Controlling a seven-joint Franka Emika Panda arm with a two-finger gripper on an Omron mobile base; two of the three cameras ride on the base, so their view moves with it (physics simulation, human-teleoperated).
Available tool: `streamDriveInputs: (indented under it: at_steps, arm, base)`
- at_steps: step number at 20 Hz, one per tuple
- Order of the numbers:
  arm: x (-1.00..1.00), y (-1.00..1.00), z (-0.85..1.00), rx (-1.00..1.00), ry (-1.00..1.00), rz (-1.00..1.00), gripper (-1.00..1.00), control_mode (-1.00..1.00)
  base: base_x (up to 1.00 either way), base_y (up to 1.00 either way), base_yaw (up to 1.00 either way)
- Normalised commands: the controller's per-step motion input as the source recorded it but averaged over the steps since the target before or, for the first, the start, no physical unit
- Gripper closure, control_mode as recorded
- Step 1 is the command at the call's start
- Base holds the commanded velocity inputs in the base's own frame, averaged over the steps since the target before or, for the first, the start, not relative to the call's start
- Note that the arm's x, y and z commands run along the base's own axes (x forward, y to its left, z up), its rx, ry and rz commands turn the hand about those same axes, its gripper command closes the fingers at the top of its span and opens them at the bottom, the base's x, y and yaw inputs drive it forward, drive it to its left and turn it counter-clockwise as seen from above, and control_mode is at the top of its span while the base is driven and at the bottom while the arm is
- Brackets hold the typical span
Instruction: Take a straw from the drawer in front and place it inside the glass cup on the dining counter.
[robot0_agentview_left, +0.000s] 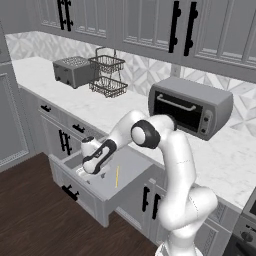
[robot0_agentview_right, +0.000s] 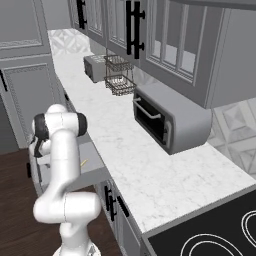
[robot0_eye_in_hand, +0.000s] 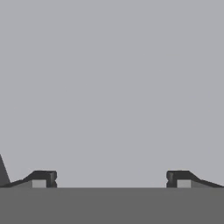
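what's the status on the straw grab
Gripper open, empty, low in the open drawer. Straw flat on drawer floor, beside the hand, untouched. Nothing in the way.

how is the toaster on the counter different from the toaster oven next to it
The small grey slot toaster stands at the far end of the white marble worktop; the large grey toaster oven stands nearer the robot. The slot toaster opens through slots on top, while the toaster oven has a dark glass front door with a bar handle and side knobs. The two-tier wire basket stands between them. Both are boxy and grey.
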Motion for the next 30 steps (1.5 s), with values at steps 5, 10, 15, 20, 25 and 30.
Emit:
streamDriveInputs:
  at_steps: [5, 10, 15, 20, 25, 30]
  arm:
    - [-0.58, 0.71, 0.03, 0.1, 0.0, 0.02, -1.0, -1.0]
    - [-0.79, 0.56, 0.3, 0.07, -0.03, 0.0, -1.0, -1.0]
    - [0.09, -0.38, 0.23, 0.0, -0.06, -0.16, -1.0, -1.0]
    - [0.42, -0.73, 0.01, 0.0, 0.0, -0.23, -1.0, -1.0]
    - [0.2, -0.53, -0.01, 0.0, 0.0, -0.17, -1.0, -1.0]
    - [0.08, -0.25, -0.09, 0.0, 0.0, -0.1, -1.0, -1.0]
  base:
    - [0.0, 0.0, 0.0]
    - [0.0, 0.0, 0.0]
    - [0.0, 0.0, 0.0]
    - [0.0, 0.0, 0.0]
    - [0.0, 0.0, 0.0]
    - [0.0, 0.0, 0.0]
